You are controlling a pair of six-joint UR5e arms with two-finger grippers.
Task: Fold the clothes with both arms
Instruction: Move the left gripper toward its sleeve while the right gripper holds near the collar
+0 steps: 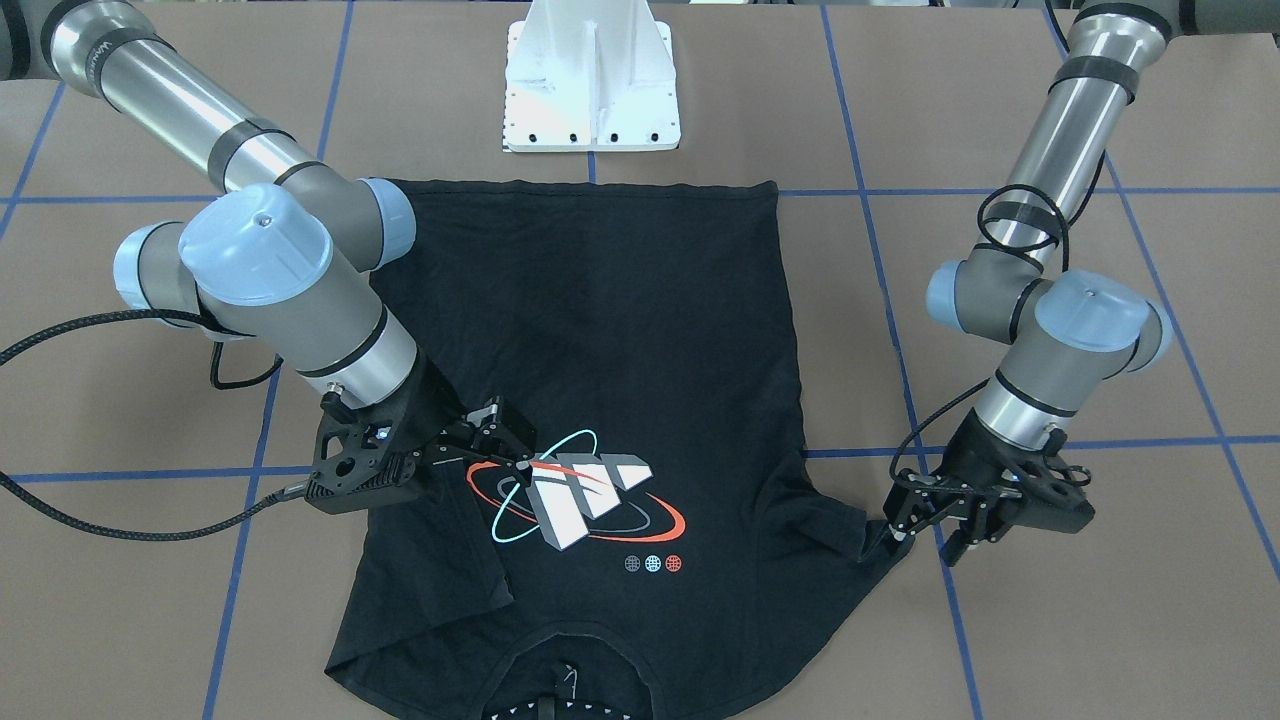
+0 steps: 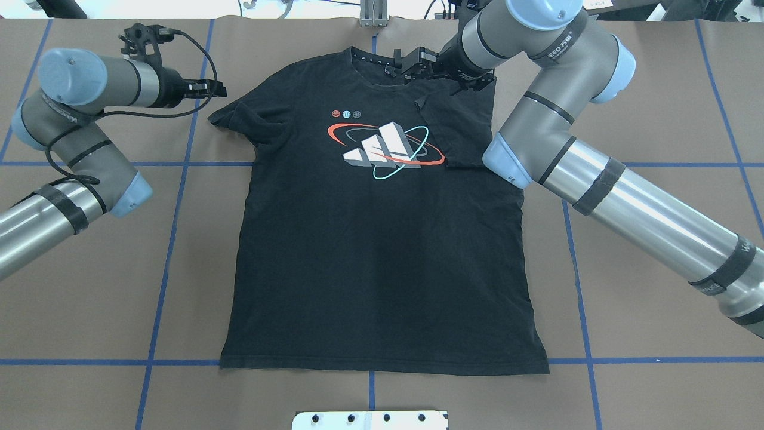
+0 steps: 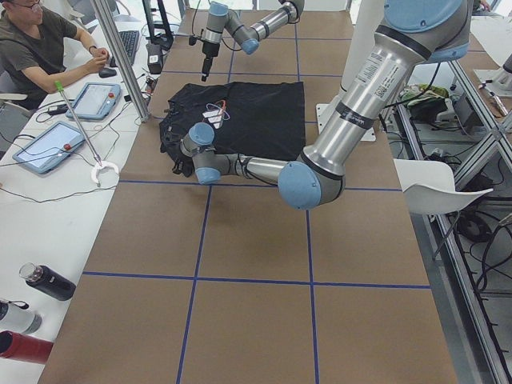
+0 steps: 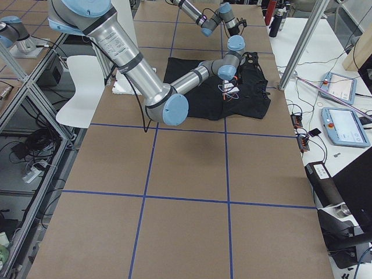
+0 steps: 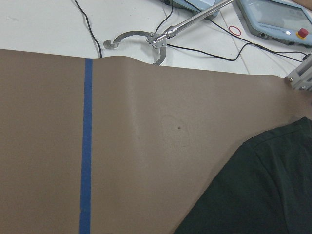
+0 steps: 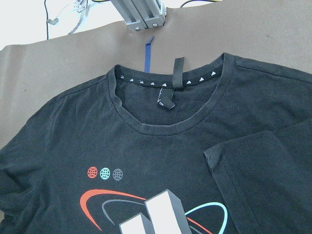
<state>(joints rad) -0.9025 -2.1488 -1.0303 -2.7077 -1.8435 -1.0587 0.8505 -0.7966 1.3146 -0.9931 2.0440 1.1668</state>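
T-shirt [image 2: 382, 269] shows grey-white three-bar logo [image 2: 379, 148]; neck tape [image 6: 146, 82] repeats tiny white marks.

Near right arm [image 4: 125, 55] is reaching across black T-shirt [image 4: 197, 106], wrist hanging over the logo [image 4: 229, 88]. Far left arm [image 4: 197, 17] is closing its gripper low at the shirt's side edge. Shirt is lying spread on brown table [image 4: 186, 192] with blue tape lines. Two tablets [image 4: 347, 126] are sitting alongside.
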